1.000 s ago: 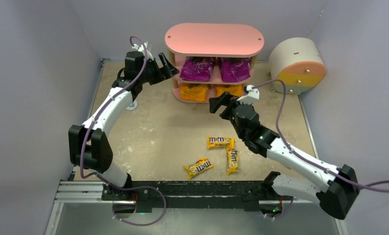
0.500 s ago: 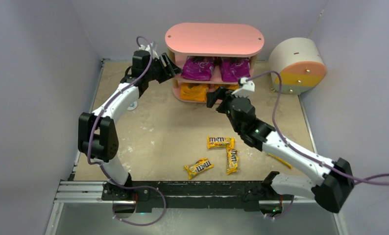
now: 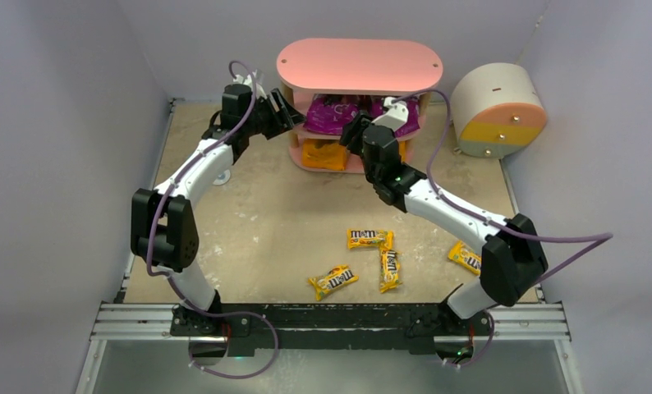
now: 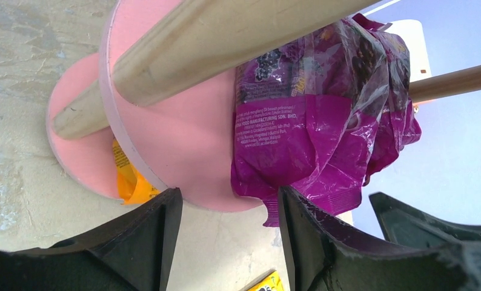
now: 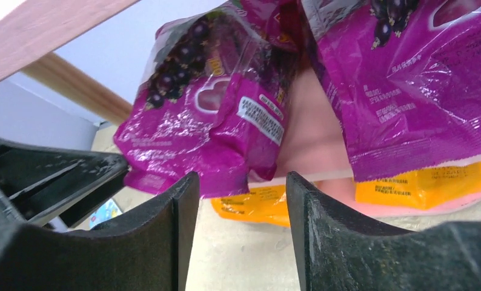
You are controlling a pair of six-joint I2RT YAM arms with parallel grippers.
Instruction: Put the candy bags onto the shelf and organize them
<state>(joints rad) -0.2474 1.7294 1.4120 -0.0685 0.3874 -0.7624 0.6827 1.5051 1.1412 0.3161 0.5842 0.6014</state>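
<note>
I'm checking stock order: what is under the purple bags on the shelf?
On the pink shelf's lowest board, one orange bag and a second orange bag lie under the purple bags. The middle board and overhanging purple bags cover their rear parts.

Pale lilac walls (image 3: pixel 68 98); scuffed beige tabletop (image 3: pixel 265 222), perhaps dusty; round cream drawer unit (image 3: pixel 495 103) far right.

"Shelf (image 3: pixel 360 66) position?"
"Back of the counter (image 3: pixel 257 213); drawer unit (image 3: pixel 497 111) to its right."
"Bags?"
"Large bags (image 3: pixel 329 115) side by side on the middle tier, medium bags (image 3: pixel 324 154) below. Three small packets (image 3: pixel 369 239) on the counter before it; fourth packet (image 3: pixel 465 257) further right."
</note>
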